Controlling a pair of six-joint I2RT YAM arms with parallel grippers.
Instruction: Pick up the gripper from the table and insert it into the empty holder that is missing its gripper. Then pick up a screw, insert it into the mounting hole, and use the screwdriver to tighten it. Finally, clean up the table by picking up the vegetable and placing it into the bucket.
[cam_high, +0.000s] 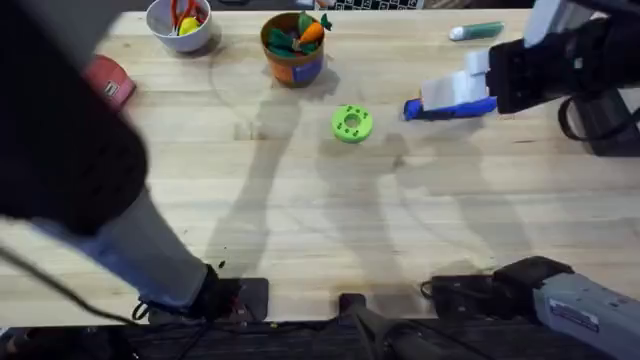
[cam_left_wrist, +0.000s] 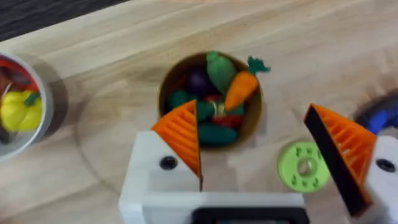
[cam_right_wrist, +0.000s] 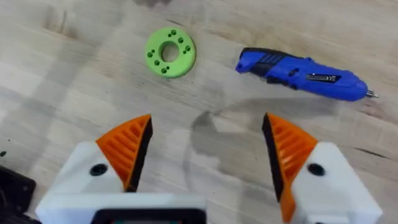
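The small orange toy carrot with a green leafy top (cam_left_wrist: 241, 89) lies on a heap of toy vegetables in the round orange-brown bucket (cam_left_wrist: 255, 121), leaning over its rim at about two o'clock. The left gripper (cam_left_wrist: 261, 146), white with orange ribbed pads, hangs above the bucket with its jaws wide and holding nothing. From overhead, the bucket (cam_high: 293, 62) stands at twelve o'clock on the wooden table (cam_high: 300, 220), with a green plastic disc with holes (cam_high: 351, 123) near it at about five o'clock. The blue pen-shaped electric screwdriver (cam_high: 450, 106) lies flat at the disc's three o'clock. The right gripper (cam_right_wrist: 205, 149) hovers over bare wood beside it, jaws wide and empty. Judging from the carrot's perch, the risk is a spill: it sits high and tilted, so a pad clipping the rim as the arm moves could tip it back onto the table.
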